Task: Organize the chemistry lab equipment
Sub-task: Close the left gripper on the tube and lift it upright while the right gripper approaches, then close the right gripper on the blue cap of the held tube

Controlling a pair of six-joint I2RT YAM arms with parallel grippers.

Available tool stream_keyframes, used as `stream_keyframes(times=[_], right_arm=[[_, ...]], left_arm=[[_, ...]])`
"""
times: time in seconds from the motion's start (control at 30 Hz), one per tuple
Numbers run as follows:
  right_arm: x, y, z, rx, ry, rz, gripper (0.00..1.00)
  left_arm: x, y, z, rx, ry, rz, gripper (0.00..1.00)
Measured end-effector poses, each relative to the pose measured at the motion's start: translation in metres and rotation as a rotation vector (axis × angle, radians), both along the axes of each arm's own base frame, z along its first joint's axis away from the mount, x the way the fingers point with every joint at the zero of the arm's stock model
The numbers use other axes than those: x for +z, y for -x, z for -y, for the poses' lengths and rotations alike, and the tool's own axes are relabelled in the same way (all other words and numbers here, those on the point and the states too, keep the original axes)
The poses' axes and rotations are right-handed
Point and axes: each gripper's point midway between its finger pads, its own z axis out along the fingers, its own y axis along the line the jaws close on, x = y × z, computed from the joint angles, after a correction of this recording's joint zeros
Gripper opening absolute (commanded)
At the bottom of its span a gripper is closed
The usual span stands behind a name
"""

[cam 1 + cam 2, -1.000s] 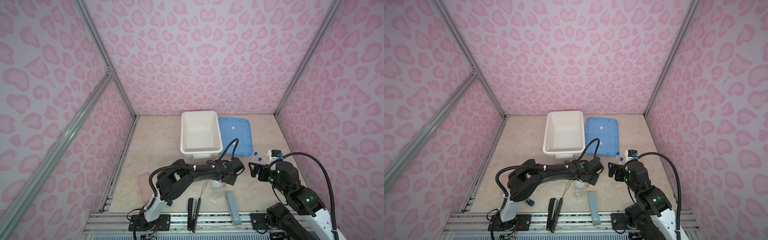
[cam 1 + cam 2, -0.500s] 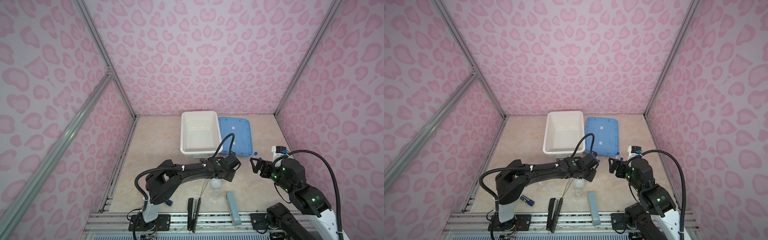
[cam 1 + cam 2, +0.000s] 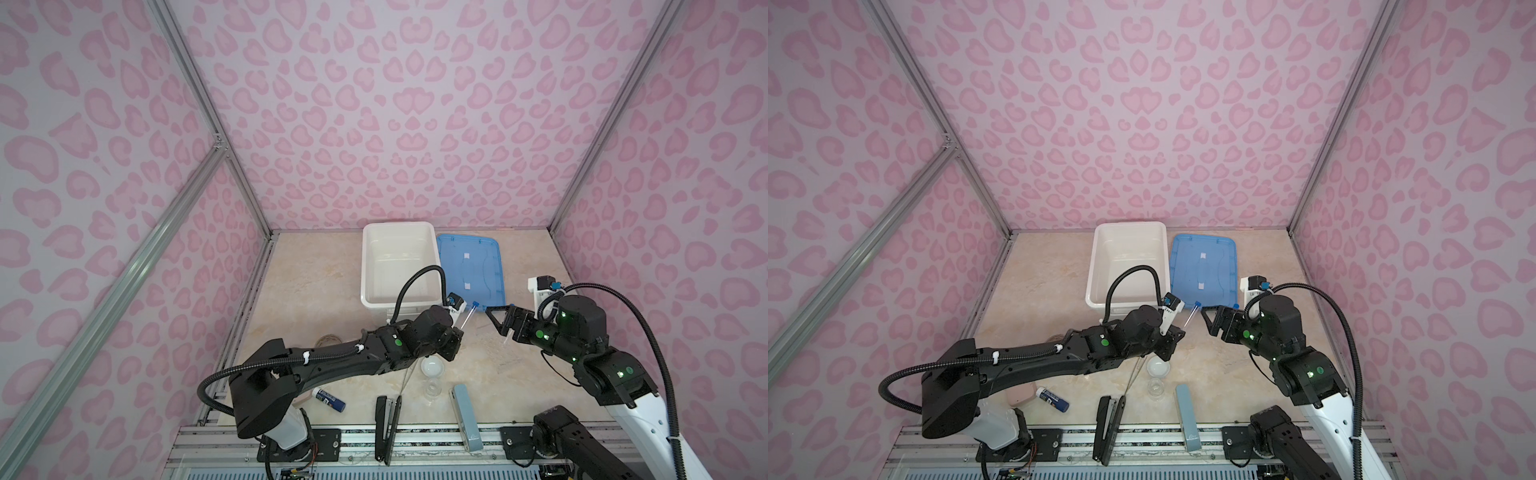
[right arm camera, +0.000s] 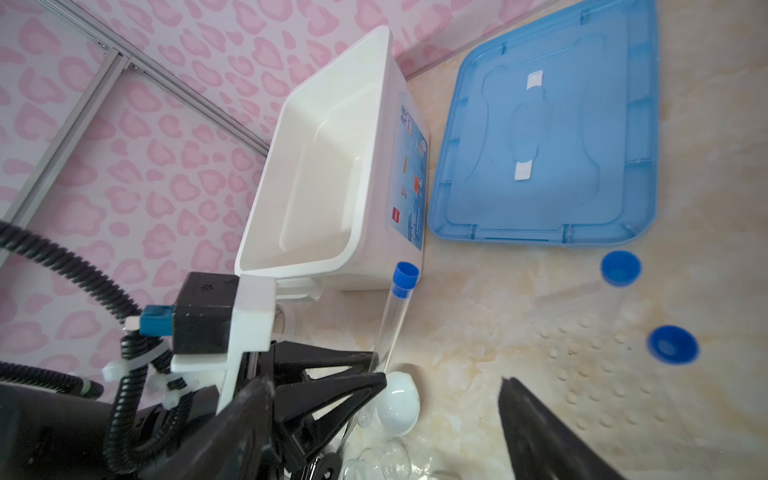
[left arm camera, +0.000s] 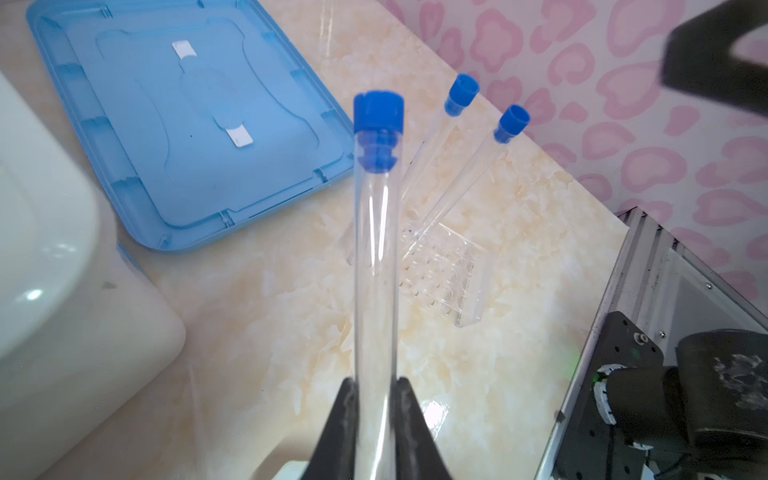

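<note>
Clear plastic and a slick one at that: the long transparent tube with the blue cap point(image 5: 376, 249) is pinched at its bottom end by my left gripper point(image 5: 374, 386), whose fingers are drawn in almost to touching, with only the tube between them. The tube sticks out tilted in the air, just off the near corner of the white rectangular plastic bin point(image 3: 364, 266) and the flat blue lid point(image 3: 469, 266).

My right gripper point(image 3: 1209, 322) faces it from close by, fingers spread wide and holding nothing. From above I can't really say whether it sits level with the tube or a little below it.

Two more blue-capped tubes point(image 5: 473, 170) lean in the clear perforated rack point(image 5: 449, 274) on the table to the right. The small round white dish point(image 3: 432, 366), the little clear beaker point(image 3: 434, 388) and the thin rod point(image 3: 405, 382) lie on the near table, under and beside the left arm.

My worries, as I judge them:
- The grip is far from the capped end, so any bump could swing the tube in the fingers or slide it out.
- If the right fingers come in misaligned, one will knock the tube rather than straddle it.
- Letting go on the left before the right is firm drops the tube onto the table.
- The rack is light and see-through; a slanted insertion could tip it and spill the two leaning tubes.
</note>
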Motion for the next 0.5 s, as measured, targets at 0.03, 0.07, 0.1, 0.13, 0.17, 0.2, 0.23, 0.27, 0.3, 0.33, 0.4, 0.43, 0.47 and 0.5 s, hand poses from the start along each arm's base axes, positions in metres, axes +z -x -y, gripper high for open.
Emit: stream_keyframes(times=[0.03, 0.07, 0.1, 0.13, 0.17, 0.2, 0.23, 0.27, 0.3, 0.33, 0.4, 0.43, 0.47, 0.5], right_arm=[[-0.002, -0.003, -0.004, 0.014, -0.007, -0.011, 0.84], [-0.004, -0.005, -0.007, 0.025, -0.013, -0.019, 0.84], [-0.005, -0.008, -0.010, 0.032, -0.017, -0.026, 0.83], [-0.007, -0.010, -0.012, 0.035, -0.024, -0.034, 0.83], [-0.009, -0.013, -0.014, 0.041, -0.032, -0.040, 0.81], [-0.014, -0.017, -0.017, 0.052, -0.040, -0.049, 0.77], [-0.019, -0.022, -0.018, 0.056, -0.045, -0.068, 0.75], [-0.025, -0.027, -0.020, 0.058, -0.050, -0.090, 0.74], [-0.030, -0.031, -0.022, 0.063, -0.055, -0.103, 0.71], [-0.034, -0.033, -0.023, 0.067, -0.057, -0.114, 0.69], [-0.032, -0.033, -0.027, 0.085, -0.076, -0.111, 0.64], [-0.030, -0.034, -0.029, 0.091, -0.084, -0.098, 0.60], [-0.028, -0.035, -0.030, 0.099, -0.091, -0.089, 0.58], [-0.027, -0.035, -0.031, 0.101, -0.095, -0.085, 0.55]], left_arm=[[0.003, 0.002, 0.000, -0.009, 0.018, 0.005, 0.14], [0.005, 0.002, -0.001, -0.010, 0.032, 0.012, 0.13], [0.007, 0.003, -0.001, -0.011, 0.046, 0.018, 0.13], [0.009, 0.004, -0.001, -0.016, 0.061, 0.023, 0.13], [0.009, 0.005, -0.001, -0.018, 0.069, 0.026, 0.13], [0.009, 0.007, -0.002, -0.020, 0.077, 0.030, 0.13], [0.009, 0.008, -0.002, -0.023, 0.082, 0.032, 0.13], [0.009, 0.009, -0.001, -0.027, 0.088, 0.034, 0.13], [0.010, 0.010, 0.000, -0.033, 0.094, 0.033, 0.13], [0.010, 0.011, 0.001, -0.039, 0.099, 0.034, 0.13], [0.011, 0.011, 0.001, -0.040, 0.107, 0.037, 0.13], [0.010, 0.011, 0.001, -0.040, 0.108, 0.037, 0.13], [0.010, 0.012, 0.001, -0.040, 0.108, 0.037, 0.13], [0.010, 0.012, 0.001, -0.040, 0.108, 0.037, 0.13]])
